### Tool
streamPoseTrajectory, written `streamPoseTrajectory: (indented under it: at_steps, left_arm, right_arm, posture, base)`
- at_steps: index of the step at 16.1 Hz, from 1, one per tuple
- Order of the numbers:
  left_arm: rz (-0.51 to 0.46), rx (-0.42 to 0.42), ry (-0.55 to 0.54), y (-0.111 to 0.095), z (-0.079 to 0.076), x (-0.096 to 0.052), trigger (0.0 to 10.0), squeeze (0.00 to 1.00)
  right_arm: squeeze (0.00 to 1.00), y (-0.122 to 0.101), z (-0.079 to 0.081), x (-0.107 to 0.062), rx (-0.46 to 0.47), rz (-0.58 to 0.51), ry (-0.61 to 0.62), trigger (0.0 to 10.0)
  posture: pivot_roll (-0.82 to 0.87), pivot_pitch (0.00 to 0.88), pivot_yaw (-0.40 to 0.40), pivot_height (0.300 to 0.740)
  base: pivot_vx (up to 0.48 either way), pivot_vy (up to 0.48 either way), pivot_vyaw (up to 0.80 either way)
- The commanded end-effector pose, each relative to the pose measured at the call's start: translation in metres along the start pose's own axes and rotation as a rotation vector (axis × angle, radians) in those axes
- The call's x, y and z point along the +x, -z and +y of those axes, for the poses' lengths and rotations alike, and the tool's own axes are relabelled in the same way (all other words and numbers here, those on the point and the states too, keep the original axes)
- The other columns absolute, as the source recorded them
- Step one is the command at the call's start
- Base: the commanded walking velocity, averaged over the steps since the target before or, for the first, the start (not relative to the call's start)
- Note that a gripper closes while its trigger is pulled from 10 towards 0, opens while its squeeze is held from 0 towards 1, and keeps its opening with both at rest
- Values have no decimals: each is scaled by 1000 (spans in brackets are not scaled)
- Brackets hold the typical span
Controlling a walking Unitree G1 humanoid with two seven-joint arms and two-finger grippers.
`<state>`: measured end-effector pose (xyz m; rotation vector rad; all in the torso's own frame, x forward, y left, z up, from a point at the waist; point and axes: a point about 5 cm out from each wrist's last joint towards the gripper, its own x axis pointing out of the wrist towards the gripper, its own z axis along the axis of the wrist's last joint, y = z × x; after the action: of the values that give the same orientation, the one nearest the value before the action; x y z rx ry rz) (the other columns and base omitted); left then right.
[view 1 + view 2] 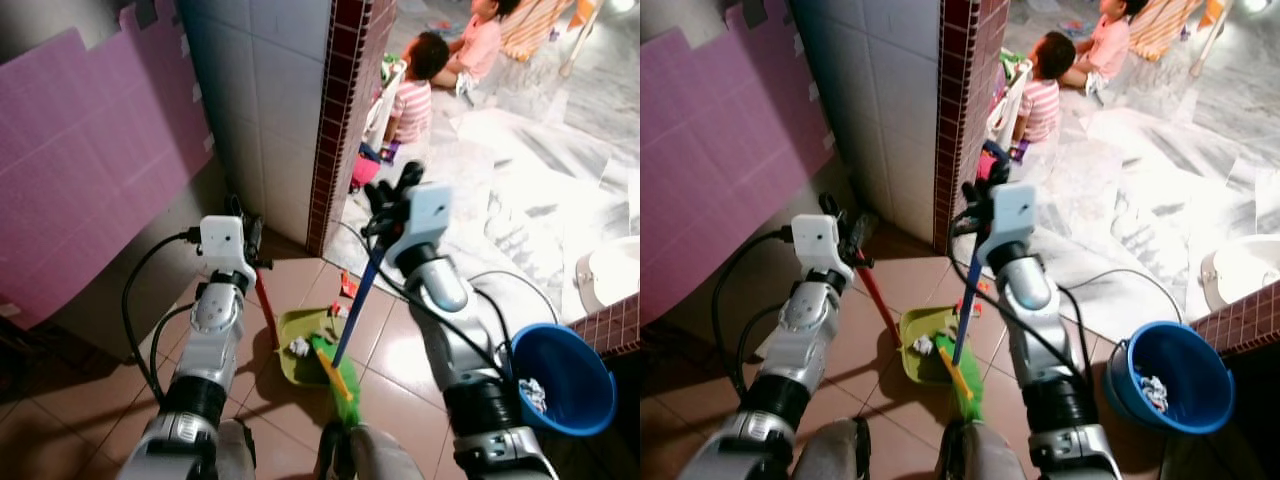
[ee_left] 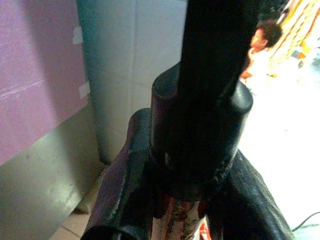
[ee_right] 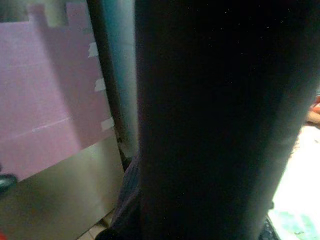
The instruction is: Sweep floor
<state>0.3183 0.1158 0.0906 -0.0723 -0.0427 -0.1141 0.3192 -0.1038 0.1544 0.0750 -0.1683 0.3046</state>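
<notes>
Nearest, on the brown tiled floor [image 1: 90, 420]: green broom head [image 1: 345, 400] with its bristles touching the near edge of the green dustpan [image 1: 300, 345]. 1 crumpled white paper scrap [image 1: 299, 347] lies in the pan. Blue bucket [image 1: 560, 380] stands to the right, white scraps inside.

Right tool [image 1: 385, 200] clenched around the blue broom handle [image 1: 355, 300], which slants down to the broom head. Left tool [image 1: 245, 235] clenched on the top of the red dustpan handle [image 1: 268, 310]; left wrist view shows black fingers [image 2: 125, 200] closed on it.

Behind: white tiled wall corner [image 1: 290, 110] with dark red edging, pink panel [image 1: 90, 150] at left. Far right, 2 people [image 1: 440, 60] sit on the pale marble floor [image 1: 540, 180].
</notes>
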Motion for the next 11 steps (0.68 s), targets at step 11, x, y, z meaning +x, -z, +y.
streamPoseTrajectory:
  at_steps: [11]
  left_arm:
    - [32, -74, 74, -19, -13, -13, 10000, 0]
  right_arm:
    - [0, -53, -41, 8, -331, -213, 267, 10000]
  posture:
    - [-51, 109, 17, 740]
  base:
    - [0, 0, 0]
